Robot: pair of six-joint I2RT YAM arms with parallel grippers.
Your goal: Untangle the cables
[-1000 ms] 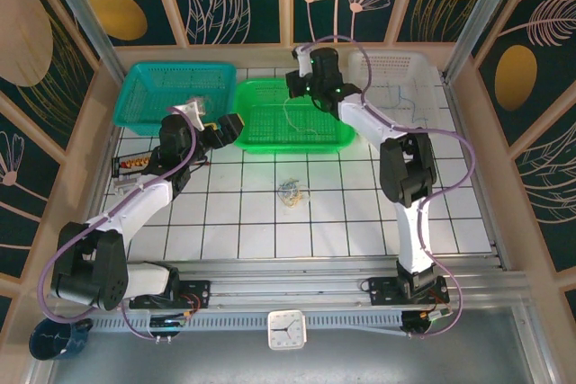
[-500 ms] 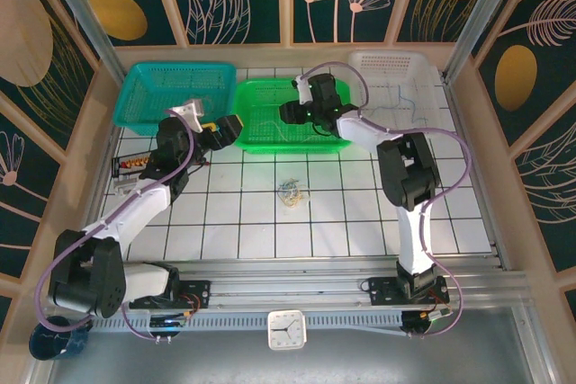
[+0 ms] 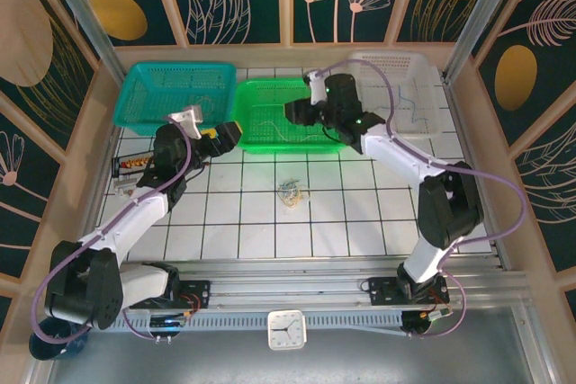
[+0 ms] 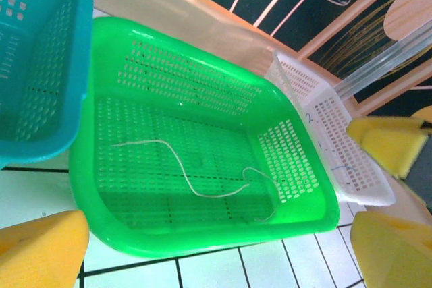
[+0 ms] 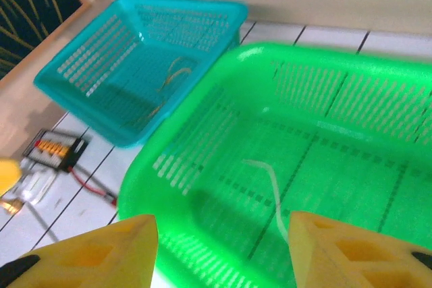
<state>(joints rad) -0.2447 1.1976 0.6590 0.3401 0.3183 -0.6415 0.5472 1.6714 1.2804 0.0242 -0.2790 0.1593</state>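
Inspection at this moment: the right gripper (image 5: 221, 235) hung over the green basket (image 3: 288, 147) with its jaws apart and nothing between them. A pale wire (image 4: 202, 195) lay loose on that basket's floor, just below and ahead of the fingers. I judged this the drop point for a freed strand, with the jaws parted so as to leave it there.

The left gripper (image 3: 227, 135) stood at the green basket's near left corner, jaws fully apart and empty. It faced into the basket, and I took it to be waiting, not working.

The clump (image 3: 290, 191) of cables lay on the white tiles near the table's middle, in front of the green basket and well apart from both grippers. I judged the task unfinished on that account.

The teal basket (image 3: 135, 96) held what looked like yellowish strands (image 5: 172, 75), though the view was blurred. The white basket (image 3: 396, 54) held a thin blue wire (image 3: 405, 101). I read the layout as one colour to each basket.

A small connector board (image 5: 57, 150) with a red lead sat on the tiles to the left, clear of the work.

Obstructions: the green basket's front wall stood lower than the right gripper, so I judged no lift over it necessary. No object lay on the tiles around the clump
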